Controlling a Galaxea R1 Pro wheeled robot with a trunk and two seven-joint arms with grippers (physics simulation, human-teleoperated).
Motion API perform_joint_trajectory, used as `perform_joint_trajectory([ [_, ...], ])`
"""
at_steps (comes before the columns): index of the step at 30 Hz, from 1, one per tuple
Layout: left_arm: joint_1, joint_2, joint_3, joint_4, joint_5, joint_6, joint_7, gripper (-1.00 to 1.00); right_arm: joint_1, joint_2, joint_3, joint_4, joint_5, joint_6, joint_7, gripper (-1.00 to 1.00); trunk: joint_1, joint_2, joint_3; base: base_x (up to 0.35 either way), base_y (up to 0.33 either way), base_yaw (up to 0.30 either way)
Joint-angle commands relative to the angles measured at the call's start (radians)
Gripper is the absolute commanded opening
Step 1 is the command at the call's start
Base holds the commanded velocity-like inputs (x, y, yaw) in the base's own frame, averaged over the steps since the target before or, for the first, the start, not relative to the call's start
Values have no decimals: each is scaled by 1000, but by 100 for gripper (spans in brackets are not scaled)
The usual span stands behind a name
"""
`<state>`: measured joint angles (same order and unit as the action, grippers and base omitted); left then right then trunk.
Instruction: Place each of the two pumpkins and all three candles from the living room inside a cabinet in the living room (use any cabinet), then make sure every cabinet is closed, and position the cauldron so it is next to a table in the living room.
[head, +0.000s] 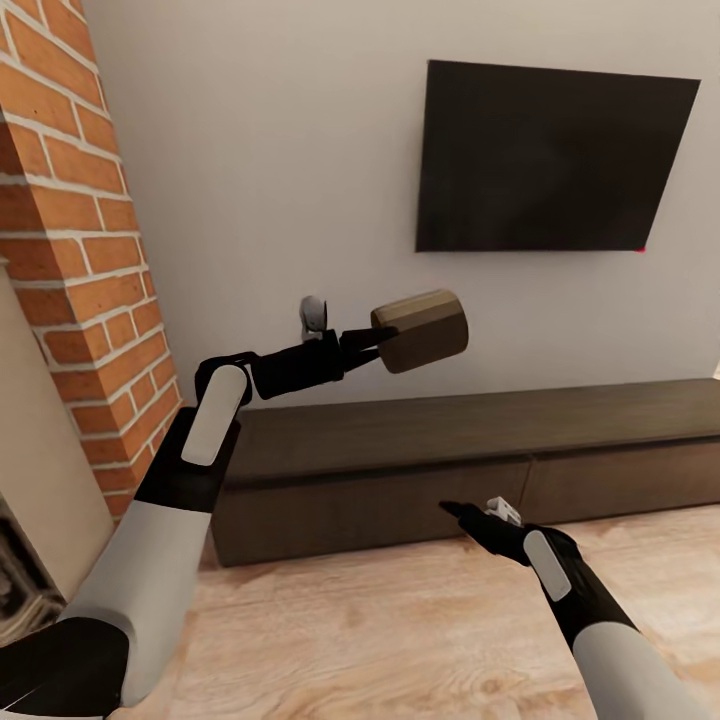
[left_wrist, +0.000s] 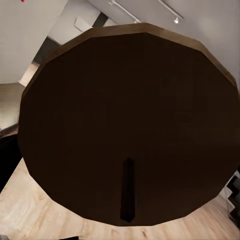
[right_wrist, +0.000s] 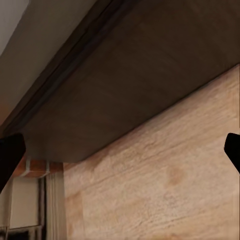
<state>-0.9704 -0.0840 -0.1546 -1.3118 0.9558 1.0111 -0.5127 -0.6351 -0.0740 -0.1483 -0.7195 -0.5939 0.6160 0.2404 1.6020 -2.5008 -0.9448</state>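
Left end effector (head: 378, 343): raised in front of the wall, above the left part of the cabinet; fingers clenched on a candle.
Candle (head: 421, 330): beige-tan stubby cylinder, held tipped on its side in the air, clear of the cabinet top. In the left wrist view its round flat face (left_wrist: 125, 120) sits right against the camera, dark brown in shadow, with a thin dark wick (left_wrist: 128, 190) standing out of it.
Right end effector (head: 462, 512): low, in front of the cabinet's door panels and near the floor. In the right wrist view the two dark fingertips (right_wrist: 9, 155) sit at opposite edges of the picture, wide apart, nothing between them: released.
Cabinet (head: 480, 460): long, low, dark brown, flat top, against the grey wall. Door panels in the head view look flush and closed. Right wrist view shows its front (right_wrist: 150, 75) close up, meeting the floor.
Floor (head: 400, 640): light wood planks.
Wall screen (head: 550, 160): black, flat, mounted above the cabinet's right half.
Brick column (head: 80, 250): red brick, left of the cabinet.
Small grey part: on the left gripper's wrist, part of the robot; too small to identify.
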Motion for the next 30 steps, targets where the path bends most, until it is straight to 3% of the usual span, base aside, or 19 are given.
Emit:
perform_joint_trajectory([
  [1,-1,0,1,0,0,4,-6,-100,-1,0,-4,5,0,6,3,100,0,0,-1,286,144,-54],
  [11,-1,0,0,-2,0,4,-6,-100,-1,0,-7,34,-11,6,7,100,0,0,7,230,105,-184],
  [15,-1,0,-20,-5,0,4,-6,-100,-1,-1,-9,37,-26,6,8,100,0,0,8,32,10,-78],
  [16,-1,0,-47,-8,0,3,-4,-100,-1,-1,-10,38,-80,5,8,100,0,0,8,4,1,-10],
  [21,-1,0,-52,-9,-1,3,-3,-100,-1,-1,-9,38,-109,5,9,100,0,0,8,2,1,-4],
  [23,-1,0,-53,-9,-1,3,-3,-100,-1,0,-8,38,-115,-9,9,100,0,0,8,0,0,-1],
  [25,-1,0,-54,-9,-2,2,-1,-100,-1,0,-6,38,-115,-72,4,100,0,0,8,0,0,0],
  [30,-1,1,-54,-9,-2,1,-1,-100,-1,1,-5,39,-115,-82,1,100,0,0,8,0,0,0],
])
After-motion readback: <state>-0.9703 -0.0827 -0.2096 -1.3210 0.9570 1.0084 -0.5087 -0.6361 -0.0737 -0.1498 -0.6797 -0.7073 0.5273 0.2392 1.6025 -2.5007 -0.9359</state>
